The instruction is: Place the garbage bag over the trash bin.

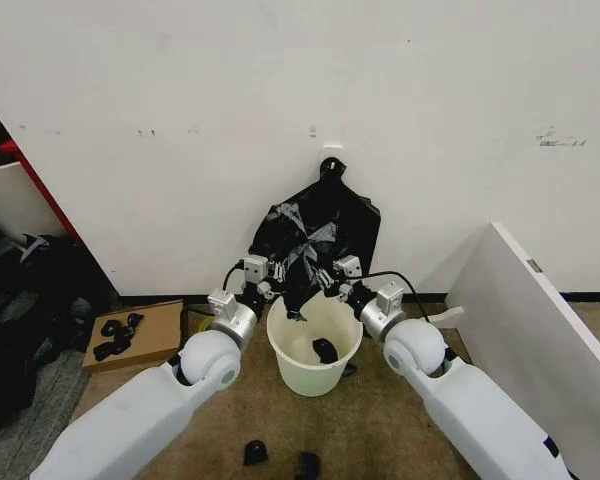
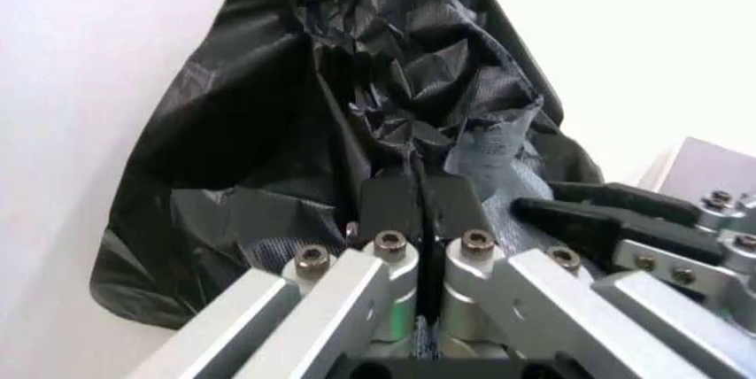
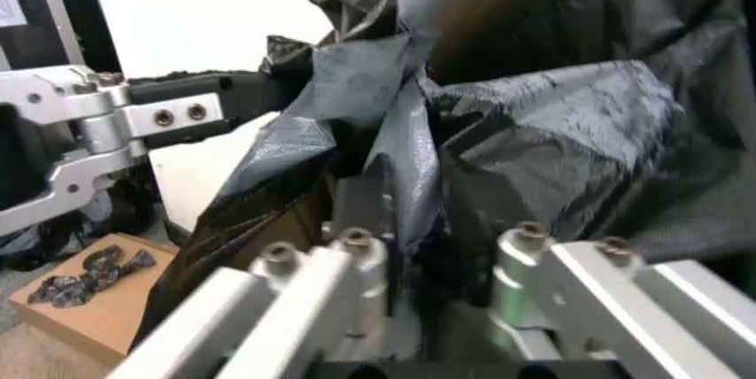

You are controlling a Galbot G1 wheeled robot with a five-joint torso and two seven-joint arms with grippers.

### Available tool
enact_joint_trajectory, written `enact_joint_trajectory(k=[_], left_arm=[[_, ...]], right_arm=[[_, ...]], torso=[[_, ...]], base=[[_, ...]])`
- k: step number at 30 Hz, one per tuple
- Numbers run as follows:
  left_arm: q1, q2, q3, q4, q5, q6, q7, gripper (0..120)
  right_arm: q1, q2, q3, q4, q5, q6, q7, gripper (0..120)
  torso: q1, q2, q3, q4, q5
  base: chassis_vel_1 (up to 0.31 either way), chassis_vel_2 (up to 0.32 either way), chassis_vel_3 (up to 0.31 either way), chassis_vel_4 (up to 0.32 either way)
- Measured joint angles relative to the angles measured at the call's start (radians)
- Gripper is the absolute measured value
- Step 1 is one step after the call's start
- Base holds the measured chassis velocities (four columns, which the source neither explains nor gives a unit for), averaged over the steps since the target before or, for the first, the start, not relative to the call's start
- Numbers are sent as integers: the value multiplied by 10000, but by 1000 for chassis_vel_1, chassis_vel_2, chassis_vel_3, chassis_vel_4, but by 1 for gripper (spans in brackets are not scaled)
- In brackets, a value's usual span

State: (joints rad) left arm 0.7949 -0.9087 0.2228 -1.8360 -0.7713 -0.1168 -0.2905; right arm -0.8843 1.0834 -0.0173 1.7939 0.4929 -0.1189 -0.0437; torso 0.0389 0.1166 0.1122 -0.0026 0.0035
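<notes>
glossy crinkled plastic garbage bag (image 1: 315, 235) (smooth plastic trash bin (image 1: 313, 372)).

I see the garbage bag (image 1: 315, 235) as glossy black, its creases catching grey-white highlights; up close it carries a fine woven-looking texture. The trash bin (image 1: 305, 372) is plain cream-white. My left hand (image 1: 271, 272) and right hand (image 1: 332, 274) are silver metal with black pads, on white arm shells. The wall (image 1: 280, 100) is off-white with small dark marks. The floor (image 1: 380, 430) is dull brown. A tan cardboard piece (image 1: 145, 335) holds small black scraps. A white panel (image 1: 540, 320) leans to the right.
</notes>
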Motion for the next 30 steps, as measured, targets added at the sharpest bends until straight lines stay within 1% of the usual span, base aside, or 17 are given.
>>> enact_joint_trajectory(k=[1, 2, 3, 9, 12, 16, 17, 20, 22, 23, 27, 28, 29, 30], left_arm=[[-1, 0, -15, 0, 0, 0, 0, 0], [-1, 0, -15, 0, 0, 0, 0, 0], [-1, -2, -34, 2, 0, 0, 0, 0], [135, -1, -230, -25, 0, -1, -5, 0], [342, -1, -566, -65, -2, -24, -15, 0], [956, 129, -1354, -443, -210, -69, -21, 0], [956, 129, -1354, -443, -210, -69, -21, 0], [1513, 342, -1889, -948, -271, -112, 31, 0], [1897, 457, -2127, -1281, -275, -123, 75, 0], [1897, 457, -2127, -1281, -275, -123, 75, 0], [2987, 570, -2525, -1908, 84, -207, 161, 0], [3186, 566, -2611, -2005, 159, -230, 171, 0], [3537, 551, -2756, -2171, 259, -250, 183, 0], [3537, 551, -2756, -2171, 259, -250, 183, 0]], right_arm=[[2, 1, -19, -2, -18, 62, -4, 9], [2, 1, -19, -2, -18, 62, -4, 9], [16, 12, -55, -30, -30, 159, -6, 1], [-88, 78, 13, 155, -2, 318, 67, 0], [-510, 99, 504, 546, 141, 368, 127, 0], [-1514, 67, 1531, 1386, 652, 621, 182, 0], [-1514, 67, 1531, 1386, 652, 621, 182, 0], [-2280, 46, 2043, 2006, 954, 912, 205, 0], [-2837, 47, 2260, 2416, 1024, 1029, 206, 0], [-2837, 47, 2260, 2416, 1024, 1029, 206, 0], [-4317, 61, 2518, 3337, 894, 1327, 151, 0], [-4572, 84, 2561, 3493, 791, 1394, 144, 0], [-4880, 141, 2619, 3677, 633, 1468, 135, 0], [-4880, 141, 2619, 3677, 633, 1468, 135, 0]], torso=[[0, 0, 0, -1, 0], [0, 0, 0, -1, 0], [0, 0, 0, 0, 0], [0, 0, 0, 1, 0], [0, 0, 0, 1, 0], [-1, 0, -1, -2, -1], [-1, 0, -1, -2, -1], [-1, 0, -1, 0, 2], [-1, 0, -1, 2, -1], [-1, 0, -1, 2, -1], [-2, 0, -2, 0, -1], [-2, 1, -2, -4, 0], [-2, 1, -3, -1, 0], [-2, 1, -3, -1, 0]], base=[[0, 0, 0, 0], [0, 0, 0, 0], [0, 0, 0, 0], [0, 0, 0, 0], [0, 0, 0, 0], [0, 0, 0, 0], [0, 0, 0, 0], [0, 0, 0, 0], [0, 0, 0, 0], [0, 0, 0, 0], [0, 0, 0, 0], [0, 0, 0, 0], [0, 0, 0, 0], [0, 0, 0, 0]])
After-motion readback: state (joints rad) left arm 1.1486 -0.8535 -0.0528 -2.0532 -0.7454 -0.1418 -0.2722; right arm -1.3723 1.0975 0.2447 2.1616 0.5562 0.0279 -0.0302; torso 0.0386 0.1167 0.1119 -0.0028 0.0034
